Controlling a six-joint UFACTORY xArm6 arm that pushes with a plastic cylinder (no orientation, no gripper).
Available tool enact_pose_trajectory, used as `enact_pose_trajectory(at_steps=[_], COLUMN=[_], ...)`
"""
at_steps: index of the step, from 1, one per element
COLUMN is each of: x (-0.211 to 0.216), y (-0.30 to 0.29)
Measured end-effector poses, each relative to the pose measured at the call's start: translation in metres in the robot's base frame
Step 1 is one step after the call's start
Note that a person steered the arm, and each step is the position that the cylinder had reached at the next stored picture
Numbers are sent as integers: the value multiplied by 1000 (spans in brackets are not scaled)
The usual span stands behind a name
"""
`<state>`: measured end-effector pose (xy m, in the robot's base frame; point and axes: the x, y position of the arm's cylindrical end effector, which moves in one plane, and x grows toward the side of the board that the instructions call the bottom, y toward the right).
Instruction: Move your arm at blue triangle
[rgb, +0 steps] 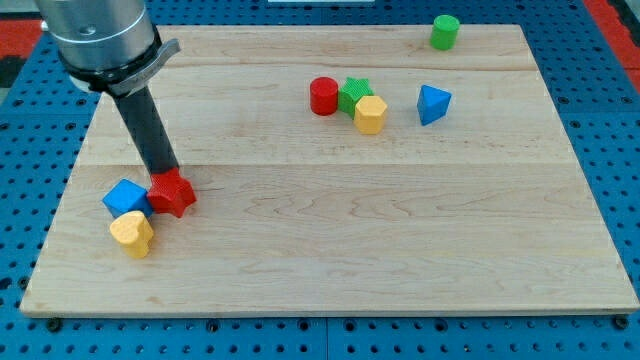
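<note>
Dark, smooth rod slanting down from a shiny grey metal cylinder at the view's top left. My tip down at the board, pressed right against the top edge of the red star block; exact end partly hidden behind that block. No jaws to open or close here, just a plain stick, holding nothing.

Red star block bumpy and pointy. Touching it on the view's left, a blue cube block with flat faces. Just below those two, a yellow heart block, rounded, touching the blue one.

Far off toward the view's upper right, the blue triangle block, sharp-cornered, standing alone, well apart from my tip. Near it to the view's left, a tight little bunch: red cylinder block, green star block and yellow hexagon block, all touching. At the view's top edge, a green cylinder block by itself.

Wooden board pale, smooth, with long thin grain lines and rounded corners. Under and around the board, a blue plate full of small round holes in rows. Bits of red at the view's top corners.
</note>
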<state>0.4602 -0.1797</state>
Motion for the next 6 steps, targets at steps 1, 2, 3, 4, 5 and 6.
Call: enact_pose_trajectory(at_steps=[1,2,3,4,5,6], x=[-28,15,22,10,5,-7], y=[72,66,38,95,186,305])
